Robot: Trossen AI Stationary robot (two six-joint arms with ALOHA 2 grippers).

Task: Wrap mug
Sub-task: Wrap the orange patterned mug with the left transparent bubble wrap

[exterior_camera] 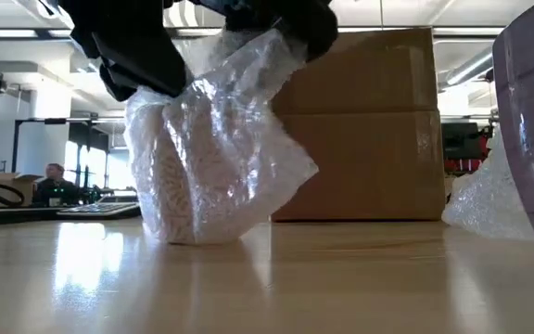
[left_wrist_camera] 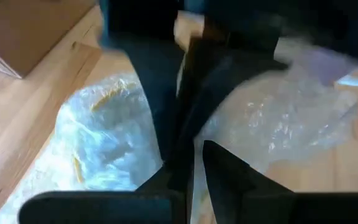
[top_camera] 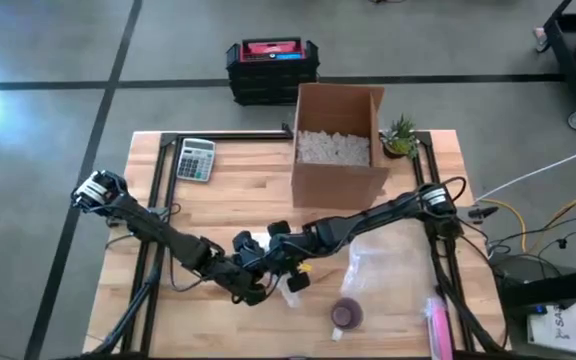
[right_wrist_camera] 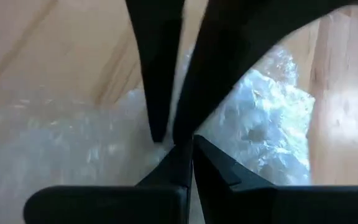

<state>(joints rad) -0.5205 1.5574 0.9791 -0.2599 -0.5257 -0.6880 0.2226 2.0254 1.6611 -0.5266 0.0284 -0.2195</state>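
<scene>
The desk (top_camera: 218, 190) has free wood along its left edge and near front-left corner. The cardboard box (top_camera: 336, 150) blocks the far middle. The purple mug (top_camera: 347, 314) and bubble wrap sheet (top_camera: 383, 270) occupy the front-right part.

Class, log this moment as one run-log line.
left gripper: shut on clear bubble wrap | right gripper: shut on bubble wrap | purple mug: unwrapped

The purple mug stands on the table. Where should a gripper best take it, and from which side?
Take the purple mug by its rim, from straight above, one finger inside and one outside: it stands upright, mouth open upward, and I cannot make out a handle. The left gripper and right gripper are both shut on the bubble wrap, so one must let go.
</scene>
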